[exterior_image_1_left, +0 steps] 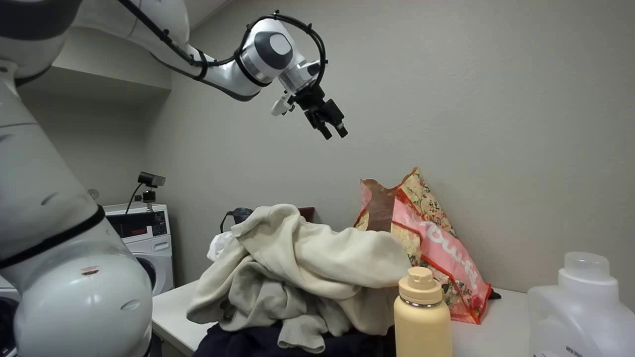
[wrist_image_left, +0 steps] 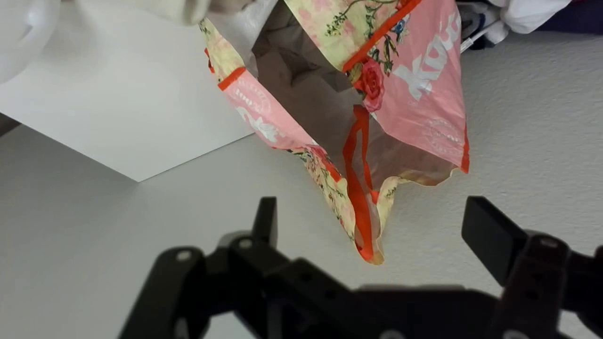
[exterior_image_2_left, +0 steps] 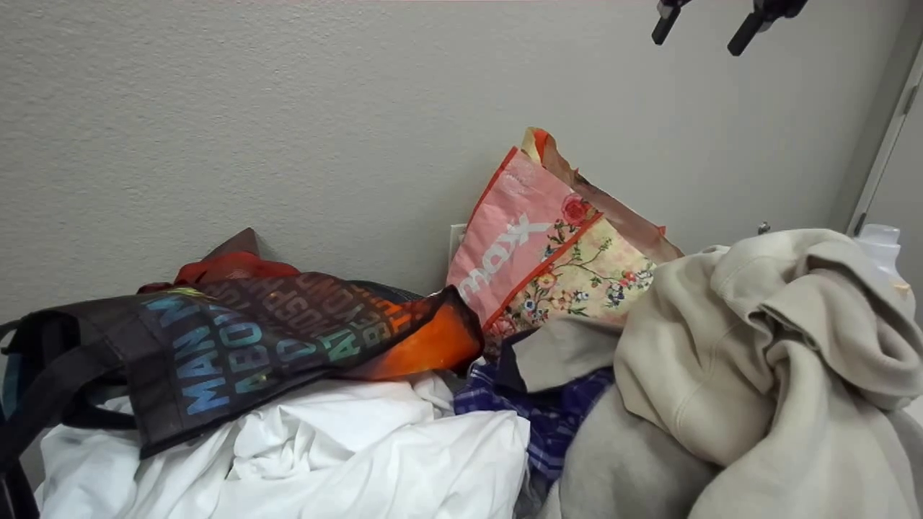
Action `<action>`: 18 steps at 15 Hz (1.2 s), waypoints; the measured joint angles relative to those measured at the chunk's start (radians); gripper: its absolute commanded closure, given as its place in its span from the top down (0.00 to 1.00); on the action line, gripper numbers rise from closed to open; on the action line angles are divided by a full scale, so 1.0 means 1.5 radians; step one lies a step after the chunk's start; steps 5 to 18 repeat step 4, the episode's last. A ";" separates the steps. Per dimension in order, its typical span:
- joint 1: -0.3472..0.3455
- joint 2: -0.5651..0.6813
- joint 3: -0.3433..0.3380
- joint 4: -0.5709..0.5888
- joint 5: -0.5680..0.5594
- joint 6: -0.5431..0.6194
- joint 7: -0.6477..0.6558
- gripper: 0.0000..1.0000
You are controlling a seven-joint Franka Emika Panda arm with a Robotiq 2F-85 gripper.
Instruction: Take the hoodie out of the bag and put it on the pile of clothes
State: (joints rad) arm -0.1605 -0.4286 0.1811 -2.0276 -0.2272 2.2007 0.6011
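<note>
The pink and floral bag (exterior_image_1_left: 449, 248) leans against the wall and also shows in an exterior view (exterior_image_2_left: 519, 238). In the wrist view the bag (wrist_image_left: 419, 70) lies with its mouth open; its inside is dim and I cannot tell what is in it. A cream hoodie-like garment (exterior_image_1_left: 317, 253) lies bunched on the pile of clothes, partly in front of the bag; it also shows in an exterior view (exterior_image_2_left: 707, 346). Navy cloth (exterior_image_1_left: 278, 342) of the pile lies under it. My gripper (exterior_image_1_left: 334, 133) is open and empty, high above the bag, touching nothing; the wrist view shows its spread fingers (wrist_image_left: 370, 212).
A yellow bottle (exterior_image_1_left: 422, 322) and a white jug (exterior_image_1_left: 575, 312) stand at the front. A dark lettered bag (exterior_image_2_left: 288, 346) lies on white cloth (exterior_image_2_left: 375, 461), beside purple plaid cloth (exterior_image_2_left: 555, 411). The wall (exterior_image_1_left: 496, 124) rises right behind the bag.
</note>
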 measured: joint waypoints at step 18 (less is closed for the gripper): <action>0.011 0.011 0.000 0.032 0.000 -0.020 -0.011 1.00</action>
